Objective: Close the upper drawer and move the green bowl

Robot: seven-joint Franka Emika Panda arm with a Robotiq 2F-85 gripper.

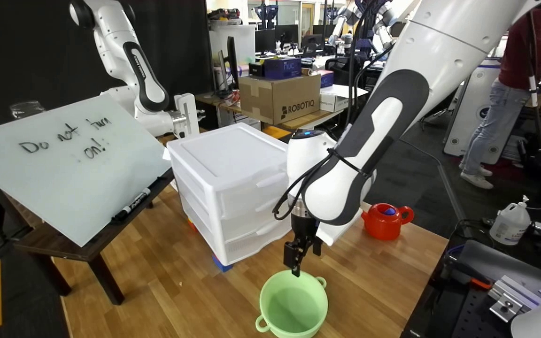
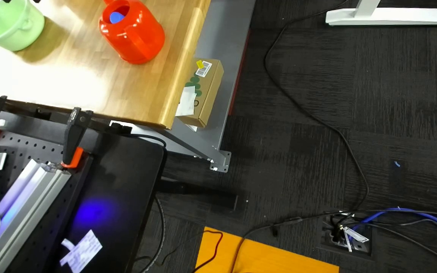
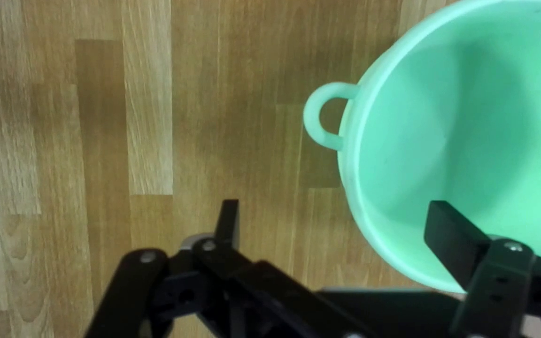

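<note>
Wooden worktop [image 1: 374, 281] runs under & in front of the white drawer cab. [image 1: 230, 145]; robot arm [image 1: 383, 112] comes down before cab.'s handle side, hiding pt. of it; second arm [image 1: 141, 80] stands beyond cab.; whiteboard [image 1: 64, 183], hand-lettered "Do not turn on!", is propped beside cab., on the side opp. the robot arm; upper drawer [image 1: 247, 197], topmost in cab., looks flush w/ its front as far as it shows; green bowl [image 1: 294, 305] sits upright on worktop in front of cab., near but apart, w/ two loop handles visible in an exterior view; red teapot [image 1: 383, 227], also on cab.'s handle side, has a blue piece [image 1: 389, 211] at its opening; end effector [image 3: 340, 225] hangs at bowl rim's cab. side, released, fingers spread wide; in wrist view the rim runs b/w them, one finger over bowl's inside, other over bare wood; can't tell if either touches it; marker [image 1: 137, 201] lies at whiteboard's foot, beside cab.; blue block [image 1: 222, 265] pokes out under cab.'s near corner.
</note>
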